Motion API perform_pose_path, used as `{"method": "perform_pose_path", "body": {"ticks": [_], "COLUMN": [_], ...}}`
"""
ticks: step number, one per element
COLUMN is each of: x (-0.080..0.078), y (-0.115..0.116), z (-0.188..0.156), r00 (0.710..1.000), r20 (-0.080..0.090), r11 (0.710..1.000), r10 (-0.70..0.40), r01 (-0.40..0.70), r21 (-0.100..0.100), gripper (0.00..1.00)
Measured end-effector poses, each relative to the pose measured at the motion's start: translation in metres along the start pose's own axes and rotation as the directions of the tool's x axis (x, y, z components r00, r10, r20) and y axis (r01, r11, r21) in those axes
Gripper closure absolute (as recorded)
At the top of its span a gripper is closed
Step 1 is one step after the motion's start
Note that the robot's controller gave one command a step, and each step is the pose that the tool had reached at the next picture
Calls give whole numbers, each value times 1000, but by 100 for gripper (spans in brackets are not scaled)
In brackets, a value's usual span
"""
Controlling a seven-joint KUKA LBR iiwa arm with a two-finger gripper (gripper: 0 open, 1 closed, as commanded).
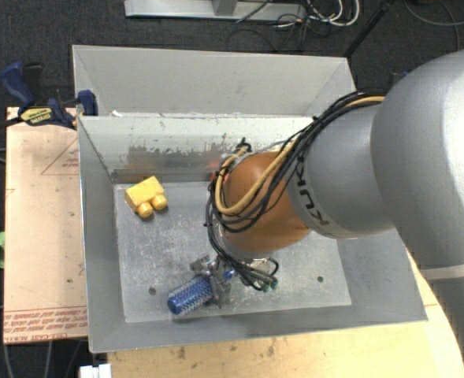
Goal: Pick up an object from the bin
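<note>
"Which thing is it at?"

"The blue roller (pixel 186 298), a hair-curler sort of thing with a rough surface. It lies on its side on the bin (pixel 98 235) floor. The gripper (pixel 214 278) is down at the roller's right end, touching it or just beside it."

"Has it got hold?"

"I can't tell. The orange wrist cover (pixel 255 203) hangs just above the roller's right end, and I can't make out whether the gripper is spread or pinching."

"How should it take it?"

"I'd say across the roller's width and nearer its middle. Caught by the tip, a round thing like that would likely swivel or squirt out. Then squeeze gently and lift straight up."

"Anything in the way?"

"No. The yellow toy block (pixel 146 196) sits well apart, up and left of the roller."
</note>
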State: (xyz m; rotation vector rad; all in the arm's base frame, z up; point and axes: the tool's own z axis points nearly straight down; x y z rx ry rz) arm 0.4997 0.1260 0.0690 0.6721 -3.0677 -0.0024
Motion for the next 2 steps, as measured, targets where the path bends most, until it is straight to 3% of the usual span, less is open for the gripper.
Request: {"method": "perform_pose_path", "body": {"ticks": [2], "x": [-5], "y": [35], "z": [-162], "r00": [999], "r20": [10], "r11": [999], "r10": [38], "r01": [-38], "r21": [1], "gripper": [100]}}
